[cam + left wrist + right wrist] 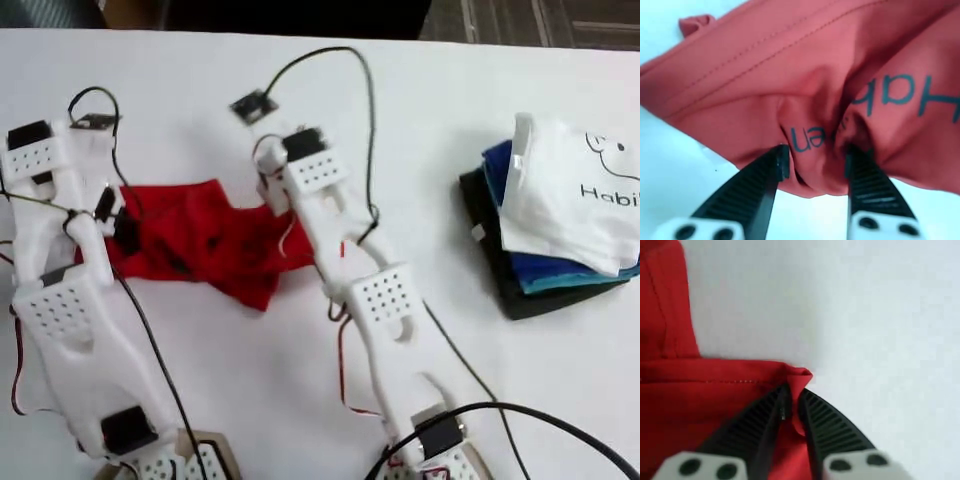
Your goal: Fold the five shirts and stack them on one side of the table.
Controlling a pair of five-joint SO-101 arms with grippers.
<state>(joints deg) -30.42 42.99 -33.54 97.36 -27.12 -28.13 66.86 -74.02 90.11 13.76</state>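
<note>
High view: stack of folded cotton shirts (556,215) (white top, blue, teal, black) at frame right, so 4 of 5 look done. Crumpled red cotton shirt (205,240) left-centre, unfolded yet. Left gripper (817,161) pinches thick bunch of it; right gripper (792,402) clamped on hem corner.

Loose shirt (200,243) left of stack (553,215)

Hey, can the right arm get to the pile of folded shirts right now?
Probably not yet: the right claw is shut on the hem of the crumpled red cloth shirt. The stretch of white table toward the stack of folded shirts looks free.
</note>
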